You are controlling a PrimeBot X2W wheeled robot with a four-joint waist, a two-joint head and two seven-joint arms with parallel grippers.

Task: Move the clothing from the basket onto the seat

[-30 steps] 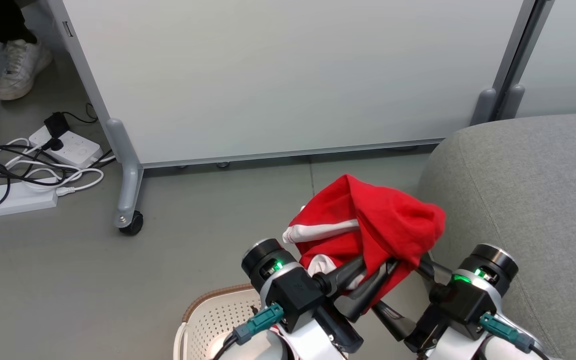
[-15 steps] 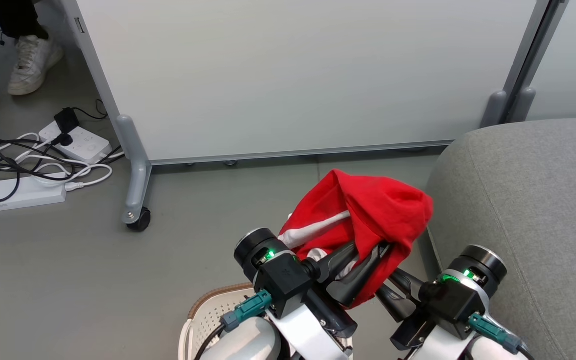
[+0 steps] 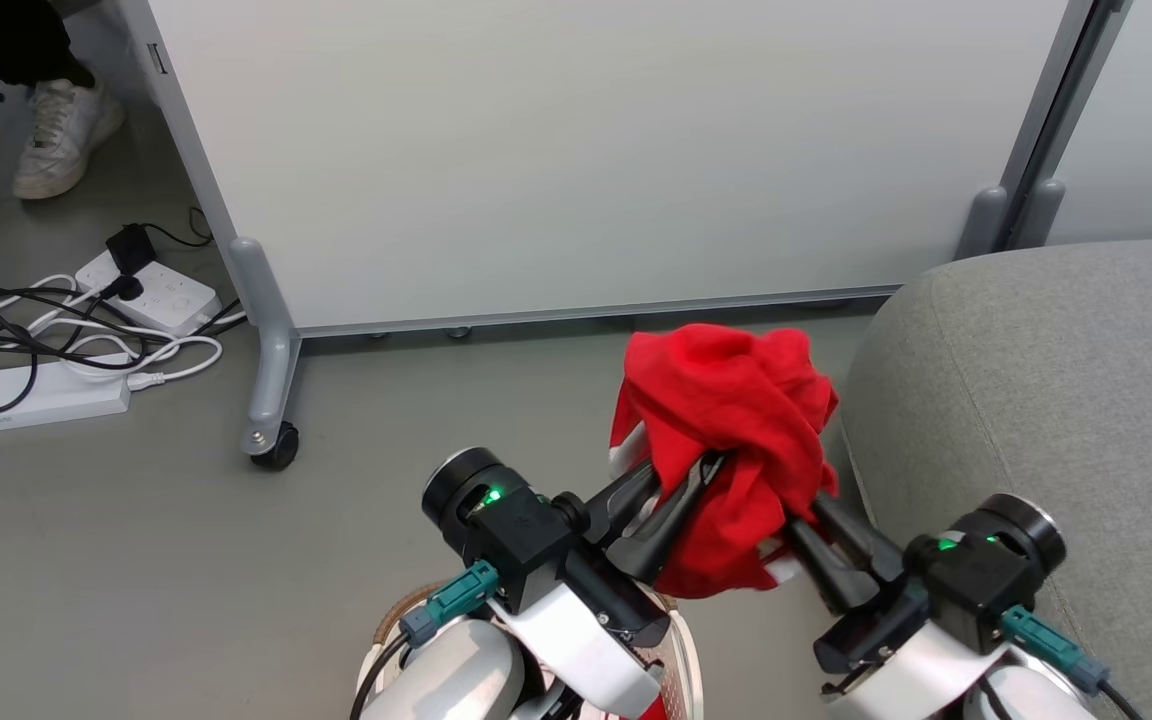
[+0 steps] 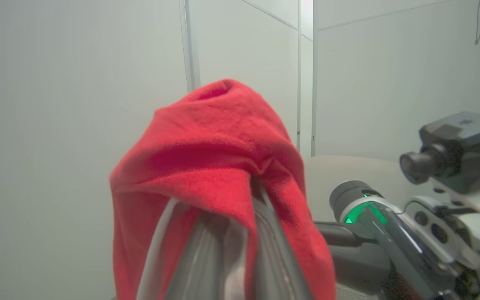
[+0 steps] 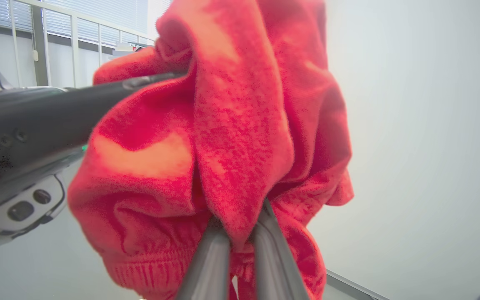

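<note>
Up it hangs: left gripper point(image 3: 704, 468) and right gripper point(image 3: 796, 512) both clamped on the clothing point(image 3: 726, 400); bundle just beside the seat point(image 3: 1036, 380).

You see a pale grey partition panel point(image 3: 576, 150) on a wheel point(image 3: 276, 452) over the grey floor point(image 3: 116, 570). Left of it lie white power strips point(image 3: 51, 398) and cables point(image 3: 181, 345).

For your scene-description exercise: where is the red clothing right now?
Head view, centre right: the clothing hangs bunched, clamped by the left pincer and right pincer, just left of the seat, not yet on it.
</note>
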